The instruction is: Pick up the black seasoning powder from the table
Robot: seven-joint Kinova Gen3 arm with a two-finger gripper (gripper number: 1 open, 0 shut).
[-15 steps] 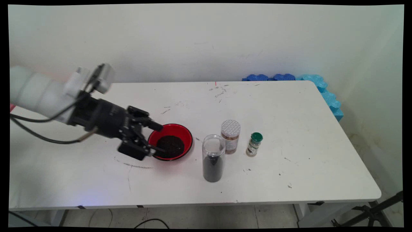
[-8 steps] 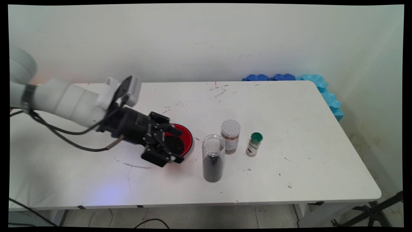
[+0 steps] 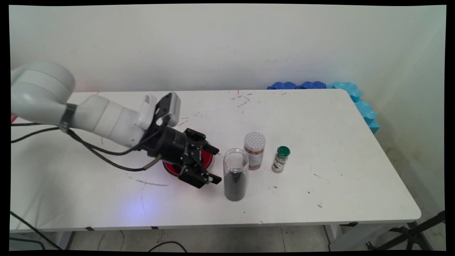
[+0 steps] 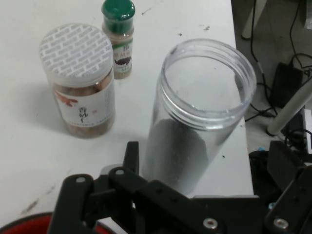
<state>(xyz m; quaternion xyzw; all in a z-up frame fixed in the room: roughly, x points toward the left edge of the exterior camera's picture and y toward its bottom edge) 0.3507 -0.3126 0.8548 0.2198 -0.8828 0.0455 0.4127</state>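
A white table (image 3: 320, 117) holds a red bowl (image 3: 170, 169), then a tall, lidless clear plastic jar (image 3: 235, 174) part-filled with dark grains, a white-lidded jar of brown contents (image 3: 254, 150) just behind it, and a small green-capped spice bottle (image 3: 280, 159). Blue foam pieces (image 3: 355, 96) line the far right corner.

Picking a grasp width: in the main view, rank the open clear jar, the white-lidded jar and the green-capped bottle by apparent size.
1. Open clear jar, tallest, though nearest the camera.
2. White-lidded jar.
3. Green-capped bottle, clearly smallest.
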